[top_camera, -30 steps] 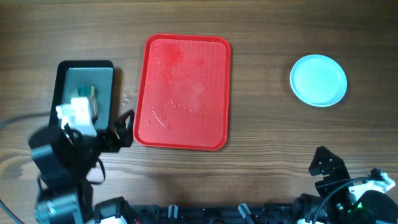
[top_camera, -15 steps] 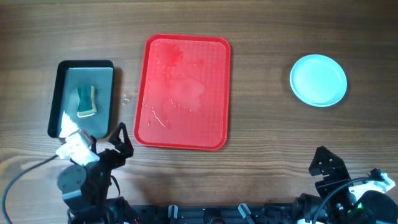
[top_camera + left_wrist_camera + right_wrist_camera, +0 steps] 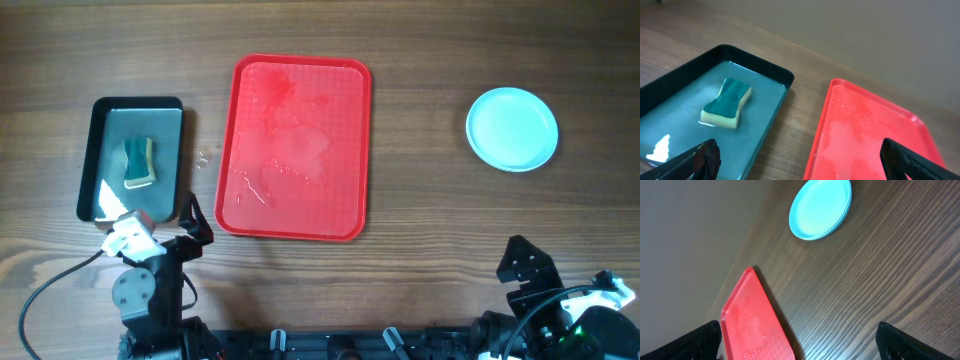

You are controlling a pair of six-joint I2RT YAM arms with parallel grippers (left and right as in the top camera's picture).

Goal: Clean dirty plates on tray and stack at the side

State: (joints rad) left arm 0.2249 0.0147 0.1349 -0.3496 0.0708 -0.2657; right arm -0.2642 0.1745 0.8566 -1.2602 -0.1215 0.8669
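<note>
At the far left of the wooden counter (image 3: 430, 230) sits a black tray (image 3: 88, 150) with a shiny, wet-looking base. A sponge (image 3: 140, 163) lies flat on that base, green side up over a yellow layer, clear of the walls.

Just below the black tray's near right corner is the left end effector (image 3: 196, 222). Its two dark fingers are spread wide with nothing between them. In the left wrist view the finger tips stand at the bottom corners, with the black tray and the next tray's edge showing in the gap.

A few small drops (image 3: 203, 158) glisten on the wood between the two trays.

The red tray (image 3: 340, 190) lies in the middle of the counter, long side running away from the arms. It carries no plates. Pale wet streaks (image 3: 255, 185) and smears cross its textured floor, thickest toward the left and the far end.

Well to the right, apart from the red tray, the plates (image 3: 512, 129) rest directly on the wood in one neat stack, a pale turquoise one on top. The right wrist view shows lower rims peeking out under the top one, though the count is not clear.

At the near right edge, the right end effector (image 3: 520, 268) is held high by the arm's base. Its fingers are spread wide and empty, well apart from the stack.
</note>
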